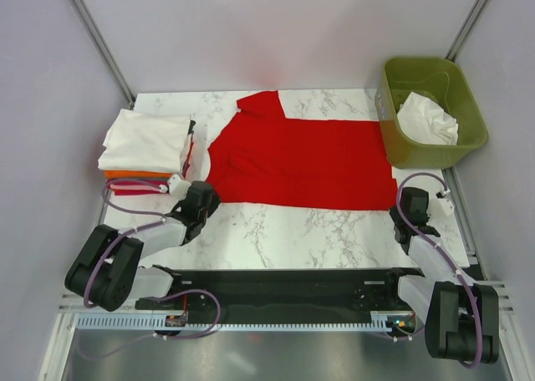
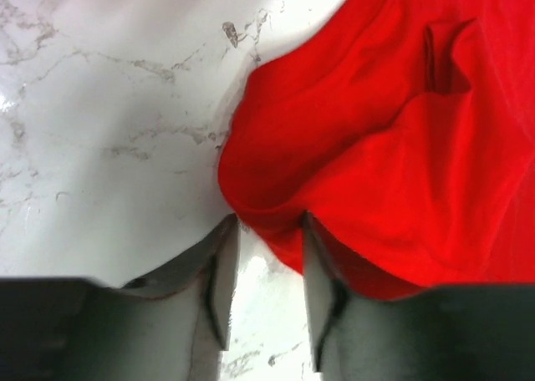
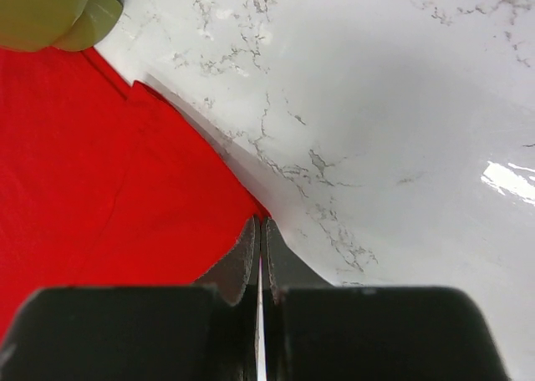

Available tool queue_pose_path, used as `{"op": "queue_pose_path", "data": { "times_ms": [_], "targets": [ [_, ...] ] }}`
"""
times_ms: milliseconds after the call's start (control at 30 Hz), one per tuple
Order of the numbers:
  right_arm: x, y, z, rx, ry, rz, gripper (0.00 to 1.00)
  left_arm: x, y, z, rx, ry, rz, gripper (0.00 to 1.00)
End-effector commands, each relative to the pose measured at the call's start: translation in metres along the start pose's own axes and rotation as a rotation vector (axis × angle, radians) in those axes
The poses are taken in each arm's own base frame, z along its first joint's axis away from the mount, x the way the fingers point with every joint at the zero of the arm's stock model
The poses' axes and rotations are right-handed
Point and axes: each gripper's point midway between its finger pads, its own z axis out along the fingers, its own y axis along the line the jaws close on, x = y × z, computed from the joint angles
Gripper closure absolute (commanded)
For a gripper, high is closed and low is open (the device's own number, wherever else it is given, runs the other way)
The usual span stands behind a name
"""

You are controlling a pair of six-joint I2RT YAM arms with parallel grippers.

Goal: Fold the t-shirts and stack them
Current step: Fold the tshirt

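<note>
The red t-shirt (image 1: 301,160) lay spread flat in the middle of the desk (image 1: 318,231), its body running left to right and one sleeve pointing to the far side. Soft, light cotton like this would likely sag and crease wherever it was lifted. I judged the two near corners the sensible holds, raised together to carry the near edge over.

The left pincer (image 2: 269,224) stood at the near left corner with its jaws apart and a rumpled bulge of hem at their tips (bare marble showed in the gap lower down). The right pincer (image 3: 260,231) sat at the near right corner, jaws pressed together. The cloth ran right up to its tips, and I could not tell whether any hem was nipped between them.

Just beside the shirt on the left was the stack (image 1: 144,143) of folded shirts, white over orange over dark red. At the far right a white shirt (image 1: 428,118) lay crumpled in the olive bin (image 1: 471,114), hiding anything beneath it. The red shirt's second sleeve could not be made out.
</note>
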Motion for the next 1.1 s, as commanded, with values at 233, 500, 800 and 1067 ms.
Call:
{"op": "queue_pose_path", "data": {
  "times_ms": [233, 500, 800, 1067],
  "targets": [
    [-0.010, 0.000, -0.002, -0.002, -0.042, 0.016, 1.00, -0.017, 0.008, 0.004, -0.086, -0.102, -0.146, 0.98],
    [-0.022, 0.023, -0.014, -0.032, -0.017, -0.007, 1.00, -0.039, -0.013, -0.015, -0.066, -0.116, -0.074, 0.98],
    [-0.008, 0.006, -0.018, 0.004, 0.037, -0.052, 1.00, -0.033, 0.012, -0.027, -0.085, -0.110, -0.091, 0.98],
    [-0.029, 0.046, -0.027, -0.072, 0.034, 0.010, 1.00, -0.051, -0.020, -0.031, -0.025, -0.132, -0.118, 0.98]
  ]
}}
